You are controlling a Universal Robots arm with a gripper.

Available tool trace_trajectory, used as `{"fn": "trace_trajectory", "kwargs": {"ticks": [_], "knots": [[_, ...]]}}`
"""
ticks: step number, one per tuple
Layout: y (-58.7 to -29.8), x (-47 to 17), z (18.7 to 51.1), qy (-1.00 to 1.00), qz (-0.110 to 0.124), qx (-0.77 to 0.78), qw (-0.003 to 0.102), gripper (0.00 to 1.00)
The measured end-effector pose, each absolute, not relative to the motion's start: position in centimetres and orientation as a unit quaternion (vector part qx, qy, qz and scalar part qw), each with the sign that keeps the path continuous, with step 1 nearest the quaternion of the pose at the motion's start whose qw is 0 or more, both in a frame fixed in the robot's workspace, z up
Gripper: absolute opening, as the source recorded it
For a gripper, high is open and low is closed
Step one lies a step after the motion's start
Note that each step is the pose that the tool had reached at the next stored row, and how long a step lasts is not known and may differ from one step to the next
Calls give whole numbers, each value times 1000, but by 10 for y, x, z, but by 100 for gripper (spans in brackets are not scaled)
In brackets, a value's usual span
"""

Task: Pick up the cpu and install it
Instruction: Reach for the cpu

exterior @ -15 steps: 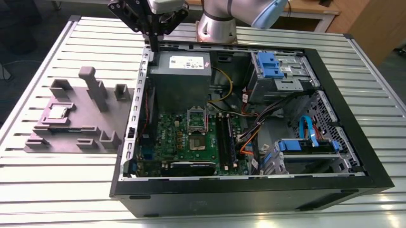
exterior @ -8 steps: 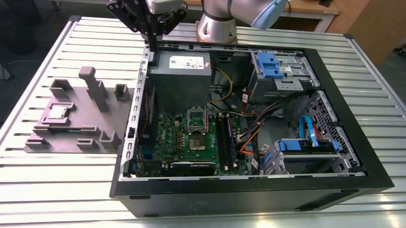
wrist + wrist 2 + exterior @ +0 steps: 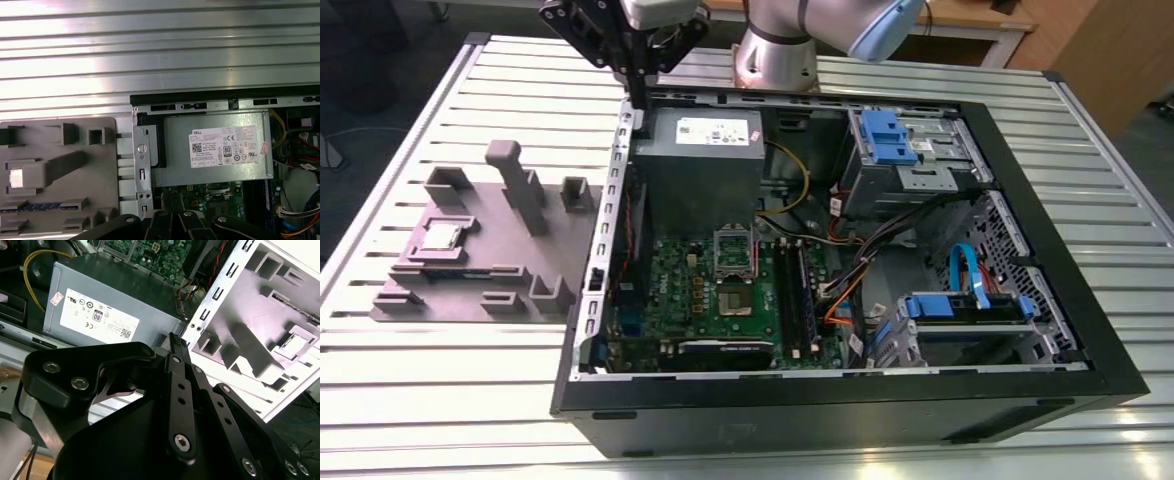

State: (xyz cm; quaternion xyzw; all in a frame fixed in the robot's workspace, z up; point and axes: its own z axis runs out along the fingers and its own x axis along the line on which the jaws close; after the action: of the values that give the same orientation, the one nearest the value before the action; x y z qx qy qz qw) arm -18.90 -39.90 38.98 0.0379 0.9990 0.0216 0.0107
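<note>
**Jaws:** together, tips meeting, nothing between them. They hang on the arm [image 3: 781, 40] above the back corner of the computer case [image 3: 854, 405], over the case wall next to the power supply.

**Cpu** [image 3: 443, 236]: small silvery square, lying flat in a recess of the fixture. It is well apart from the jaws, lower than them and outside the case; the case wall stands between. Seen as a bright square in the first wrist view [image 3: 16, 177] and as a pale square in the second wrist view [image 3: 295, 344].

**Fixture** [image 3: 467, 275]: grey plastic block with upright posts and slots, on the table beside the case, below the jaws and off to the exterior view's left.

**Power supply** [image 3: 700, 150]: grey box with a white label, the item nearest the jaws, just below them inside the case.

**Motherboard** [image 3: 680, 285]: green, flat in the case, beyond the power supply from the jaws.

**Socket** [image 3: 736, 300]: square, metal-framed, on the motherboard, well apart from the jaws.

**Table** [image 3: 454, 400]: ribbed metal slats, carrying case and fixture.
</note>
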Motion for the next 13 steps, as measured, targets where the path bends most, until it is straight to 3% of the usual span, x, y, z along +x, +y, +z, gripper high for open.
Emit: {"fn": "trace_trajectory", "kwargs": {"ticks": [13], "knots": [[-399,-198,390,999,22,38,11,10]]}}
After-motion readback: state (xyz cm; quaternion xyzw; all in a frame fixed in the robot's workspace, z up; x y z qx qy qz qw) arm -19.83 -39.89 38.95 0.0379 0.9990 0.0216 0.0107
